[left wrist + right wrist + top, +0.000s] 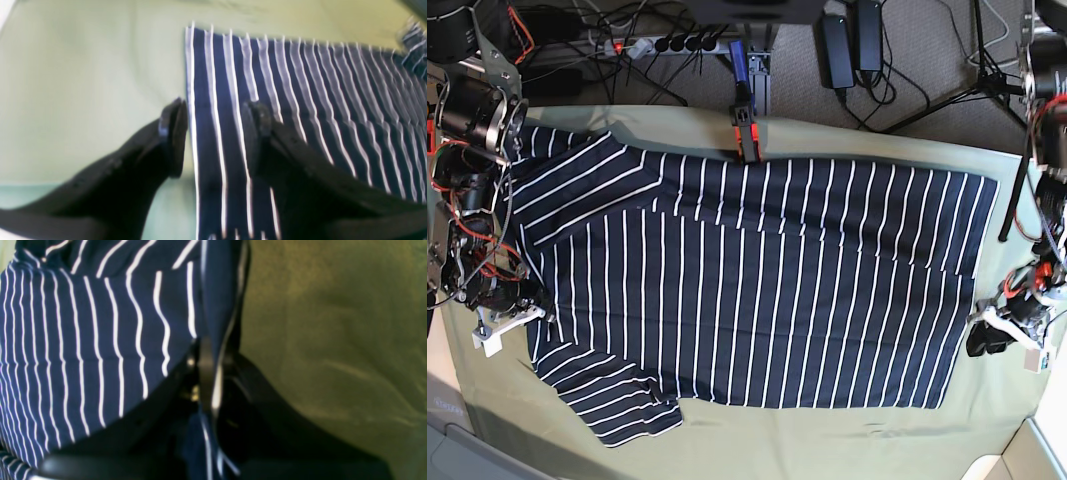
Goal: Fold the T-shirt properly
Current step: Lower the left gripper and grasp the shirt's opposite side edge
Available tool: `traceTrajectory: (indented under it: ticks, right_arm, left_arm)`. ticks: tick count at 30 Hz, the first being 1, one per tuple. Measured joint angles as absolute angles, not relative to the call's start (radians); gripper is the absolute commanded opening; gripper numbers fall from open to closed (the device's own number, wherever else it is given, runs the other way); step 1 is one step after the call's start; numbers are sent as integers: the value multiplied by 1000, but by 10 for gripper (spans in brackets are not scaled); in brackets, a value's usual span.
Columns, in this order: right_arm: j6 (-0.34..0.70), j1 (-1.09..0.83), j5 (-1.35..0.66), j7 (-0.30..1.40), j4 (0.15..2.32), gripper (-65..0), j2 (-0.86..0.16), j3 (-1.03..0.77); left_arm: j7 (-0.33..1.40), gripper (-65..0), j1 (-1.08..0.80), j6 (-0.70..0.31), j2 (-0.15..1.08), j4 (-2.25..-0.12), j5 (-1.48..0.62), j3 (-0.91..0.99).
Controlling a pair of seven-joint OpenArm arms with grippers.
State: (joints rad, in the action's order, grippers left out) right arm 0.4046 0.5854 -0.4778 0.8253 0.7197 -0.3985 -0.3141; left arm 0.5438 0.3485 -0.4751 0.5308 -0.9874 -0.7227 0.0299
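Note:
The dark navy T-shirt (757, 280) with thin white stripes lies spread flat, its sleeves at the left of the base view and its hem at the right. My left gripper (980, 338) is at the hem's right edge. In the left wrist view it (213, 133) is open, with one finger over the green cloth and the other over the T-shirt (300, 83). My right gripper (535, 298) is at the shirt's left edge between the sleeves. In the right wrist view it (208, 373) is shut on a pinched fold of the T-shirt (83, 340).
An olive-green cloth (827, 440) covers the table under the shirt; it also shows in the left wrist view (83, 83) and the right wrist view (333, 323). An orange and blue clamp (745, 125) sits at the far edge. Cables and a power strip (657, 45) lie on the floor beyond.

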Motion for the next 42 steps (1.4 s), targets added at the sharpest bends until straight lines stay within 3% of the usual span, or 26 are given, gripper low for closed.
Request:
traceTrajectory:
  ticks: [5,10,36,39,42]
  right_arm:
    - [405,574,-480,820,720,-650,-398,-314]
    - [405,557,-486,810,720,-650,-398,-315]
    - [405,554,-490,809,720,-650,-398,-315]
    - [405,554,-490,809,720,-650,-398,-315]
    - [405,554,-490,809,720,-650,-398,-315]
  left_arm:
    - [521,-373,495,-475,487,-691,-732,28]
    - [506,-373,585,-475,455,-542,-732,30]
    - [543,-375,583,-500,377,-529,-745,32]
    - [543,-471,582,-500,377,-529,-741,32]
    - [550,-621,580,-501,379,-529,-740,32]
